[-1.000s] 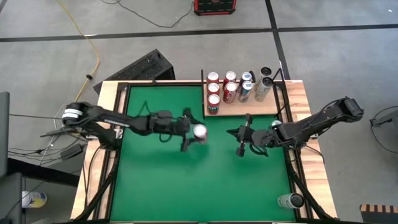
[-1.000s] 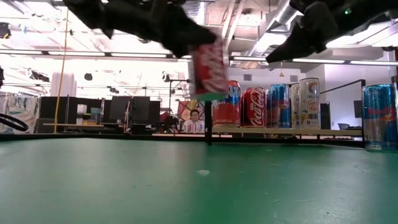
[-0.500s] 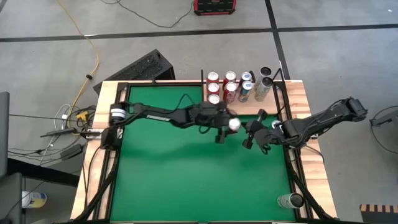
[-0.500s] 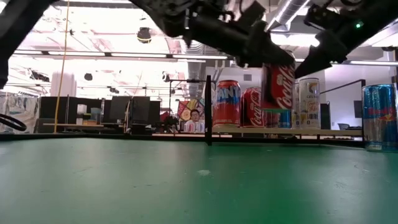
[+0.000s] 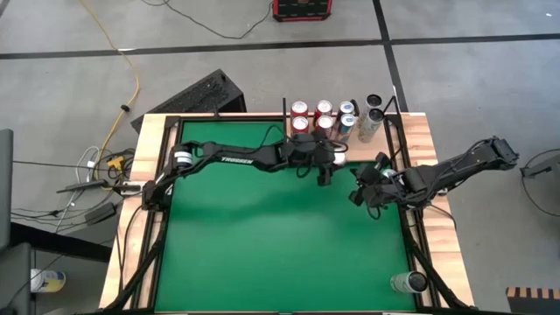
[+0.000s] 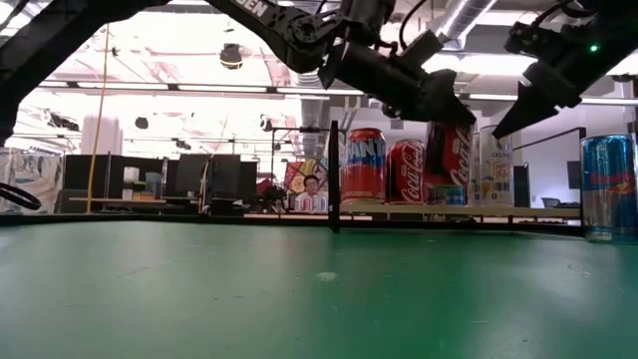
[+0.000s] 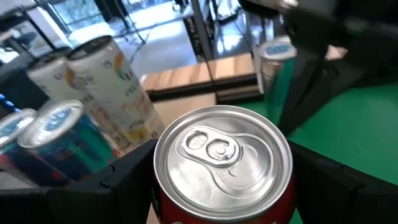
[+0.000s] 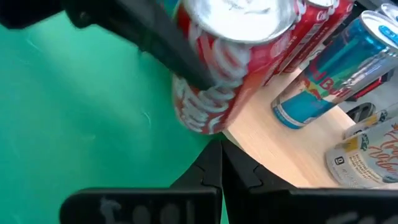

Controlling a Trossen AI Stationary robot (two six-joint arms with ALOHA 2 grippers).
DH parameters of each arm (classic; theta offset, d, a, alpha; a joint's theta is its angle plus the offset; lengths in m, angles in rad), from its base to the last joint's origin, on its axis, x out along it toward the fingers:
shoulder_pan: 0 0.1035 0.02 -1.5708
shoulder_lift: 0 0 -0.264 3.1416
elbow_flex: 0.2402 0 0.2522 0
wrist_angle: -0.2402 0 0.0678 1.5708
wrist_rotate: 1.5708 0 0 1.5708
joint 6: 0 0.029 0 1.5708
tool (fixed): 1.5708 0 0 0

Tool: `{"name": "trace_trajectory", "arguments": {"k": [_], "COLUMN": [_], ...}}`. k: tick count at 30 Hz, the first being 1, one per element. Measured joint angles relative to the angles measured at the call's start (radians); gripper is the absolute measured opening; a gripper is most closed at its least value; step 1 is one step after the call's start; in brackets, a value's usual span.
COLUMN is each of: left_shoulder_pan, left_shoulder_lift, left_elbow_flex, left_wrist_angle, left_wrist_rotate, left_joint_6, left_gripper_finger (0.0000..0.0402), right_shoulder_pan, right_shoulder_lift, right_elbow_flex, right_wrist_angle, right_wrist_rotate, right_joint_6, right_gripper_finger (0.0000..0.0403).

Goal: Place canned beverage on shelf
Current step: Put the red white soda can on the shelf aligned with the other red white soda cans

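A red Coca-Cola can, the canned beverage, is upright at the near edge of the pale wooden shelf. My left gripper is shut on it, reaching in from the table's left. Whether the can's base touches the board, I cannot tell. Several other cans stand upright on the shelf behind it. My right gripper hangs shut and holding nothing just right of the can, above the green table; its fingers point at the can. My left gripper pinches the can's side wall just under the rim, one finger on each side. The fingers come about level from the table's left. The can stays upright, top up, most of its body showing below the fingers.
Thin black posts stand at the shelf's edges. Tall white cans and blue cans crowd the shelf's far part. A blue can stands at the table's right, and another can at the near right corner.
My left gripper has carried the can, still upright and held, from the table's middle toward the right and far edges, up to the shelf's near edge. My right gripper, still shut, has drawn back a little toward the right edge and turned.
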Motion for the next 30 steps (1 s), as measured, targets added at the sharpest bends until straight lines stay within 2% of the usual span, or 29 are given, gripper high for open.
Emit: {"name": "trace_trajectory", "arguments": {"k": [6, 9, 14, 19, 26, 30], "left_shoulder_pan": [0.007, 0.003, 0.003, 0.013, 0.031, 0.035], "left_shoulder_lift": [0.000, 0.000, 0.000, -0.001, -0.001, 0.007], "left_elbow_flex": [0.002, 0.002, 0.003, 0.015, 0.015, 0.015], "left_wrist_angle": [-0.002, 0.004, 0.000, -0.036, -0.056, -0.057], "left_wrist_rotate": [-0.046, -0.081, -0.078, -0.075, -0.078, -0.076], "left_joint_6": [0.002, 0.037, 0.077, 0.083, 0.078, 0.077], "left_gripper_finger": [0.0281, 0.0281, 0.0281, 0.0281, 0.0281, 0.0281], "right_shoulder_pan": [-0.023, -0.042, -0.058, -0.087, -0.152, -0.183], "right_shoulder_lift": [0.003, 0.013, 0.017, 0.017, 0.017, 0.017], "right_elbow_flex": [0.000, 0.000, 0.000, 0.000, 0.000, 0.000], "right_wrist_angle": [0.003, 0.060, 0.136, 0.145, 0.185, 0.222], "right_wrist_rotate": [0.000, 0.003, -0.045, -0.058, -0.173, -0.202], "right_joint_6": [-0.021, -0.082, -0.190, -0.198, -0.266, -0.315], "right_gripper_finger": [0.0022, 0.0022, 0.0021, 0.0021, 0.0021, 0.0021]}}
